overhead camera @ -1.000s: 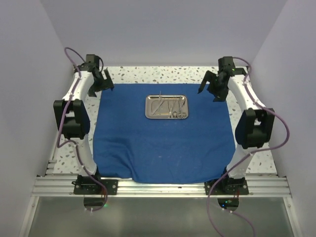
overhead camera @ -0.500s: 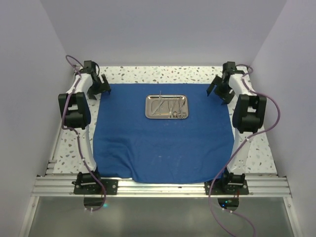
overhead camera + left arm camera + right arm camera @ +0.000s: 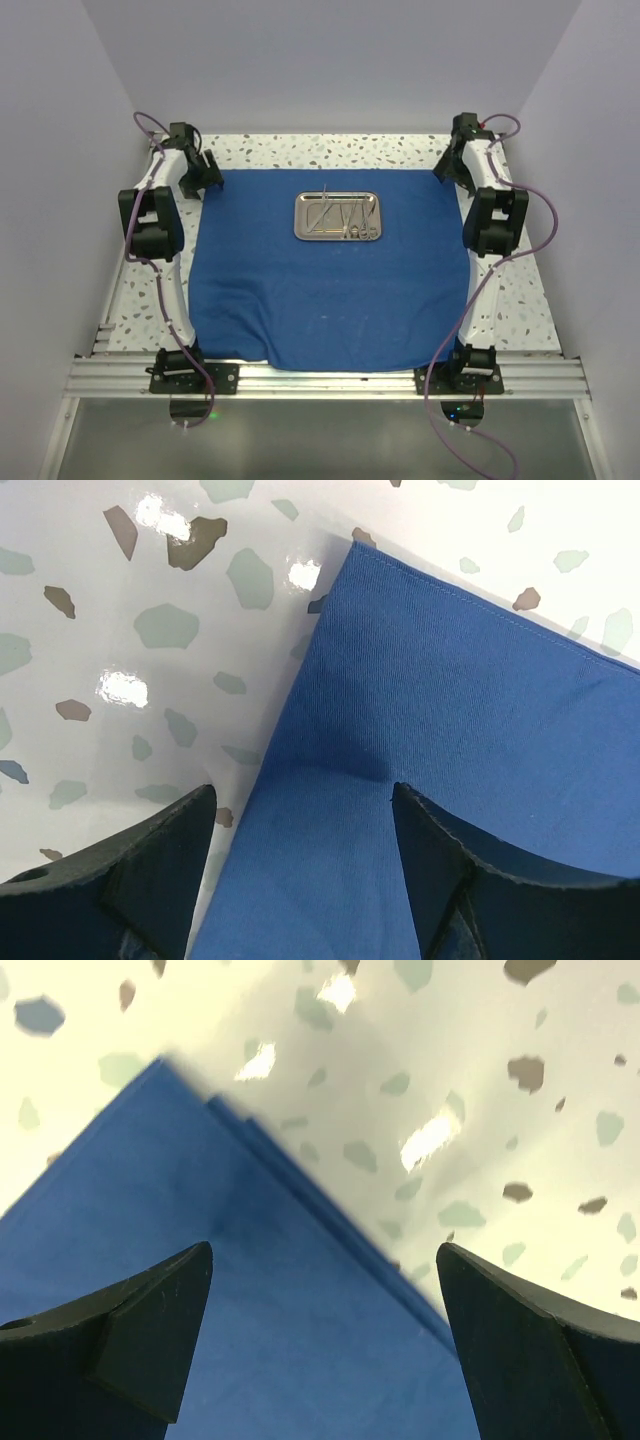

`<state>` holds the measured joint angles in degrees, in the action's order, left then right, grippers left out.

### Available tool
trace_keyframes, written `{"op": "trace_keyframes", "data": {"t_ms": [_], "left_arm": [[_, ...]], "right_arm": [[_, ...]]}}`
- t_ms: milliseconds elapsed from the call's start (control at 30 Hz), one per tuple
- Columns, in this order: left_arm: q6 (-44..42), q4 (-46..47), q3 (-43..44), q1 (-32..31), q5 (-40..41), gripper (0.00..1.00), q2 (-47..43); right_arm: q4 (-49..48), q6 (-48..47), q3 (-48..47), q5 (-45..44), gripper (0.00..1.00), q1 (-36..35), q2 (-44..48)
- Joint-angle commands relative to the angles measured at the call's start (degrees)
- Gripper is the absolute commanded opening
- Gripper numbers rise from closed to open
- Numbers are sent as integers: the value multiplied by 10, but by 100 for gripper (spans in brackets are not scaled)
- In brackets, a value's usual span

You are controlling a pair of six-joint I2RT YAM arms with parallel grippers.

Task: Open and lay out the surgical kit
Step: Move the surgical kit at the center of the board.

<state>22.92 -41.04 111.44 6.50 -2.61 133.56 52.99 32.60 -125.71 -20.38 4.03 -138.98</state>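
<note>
From above, the table [image 3: 300, 150] is glossy white, speckled with grey and brown chips. Plain pale walls [image 3: 320, 60] close it in on the left, right and far sides, and a metal rail [image 3: 330, 378] runs along the near edge. The cloth [image 3: 330, 290] lies spread flat over most of the table, its near edge reaching the rail. The tray [image 3: 338, 216] sits on the far middle of the cloth. The instruments [image 3: 345, 222] lie inside it, too small to tell apart. The left gripper [image 3: 203, 180] is at the cloth's far left corner and the right gripper [image 3: 450, 172] is at its far right corner.

In the left wrist view, the left gripper [image 3: 300, 800] has its jaws parted, grasping nothing. Its fingers [image 3: 150, 870] straddle the cloth's [image 3: 450, 710] edge, one over the bare table [image 3: 150, 630] and one over the blue. A faint shadow lies on the cloth between them.

In the right wrist view, the right gripper [image 3: 325, 1260] stands spread wide and holds nothing. It is above the cloth's [image 3: 250, 1310] corner, with the speckled table [image 3: 500, 1060] beyond. The picture is blurred, but the cloth's edge seems to show a second layer or hem.
</note>
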Motion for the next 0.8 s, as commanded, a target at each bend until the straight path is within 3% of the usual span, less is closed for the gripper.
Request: {"op": "trace_keyframes", "data": {"t_ms": [0,167,233,267,300,333,367,433,500,533,767], "left_arm": [[-8,7,13,1,-15,75,11],[-2,9,6,1,-18,69,18],[3,11,9,0,-24,66,21],[5,12,11,0,-26,63,24],[5,13,13,0,-28,60,27],[5,13,16,0,-29,57,28],[5,13,21,1,-30,49,32],[4,13,26,0,-30,37,36],[2,14,32,0,-31,14,40],[2,13,34,0,-30,0,44],[5,16,89,1,-26,0,64]], "right_arm": [[22,13,-45,-28,98,12,-37],[-17,2,-32,74,92,17,-60],[-42,2,-23,128,81,17,-72],[-46,1,-19,139,74,17,-76],[-47,5,-14,144,53,18,-82],[-53,6,-11,149,47,17,-83],[-56,8,-7,159,34,18,-85],[-60,8,-8,165,20,17,-90],[-59,10,-18,165,0,17,-95],[-55,9,-23,164,0,17,-98],[-81,38,-67,168,0,17,-95]]}}
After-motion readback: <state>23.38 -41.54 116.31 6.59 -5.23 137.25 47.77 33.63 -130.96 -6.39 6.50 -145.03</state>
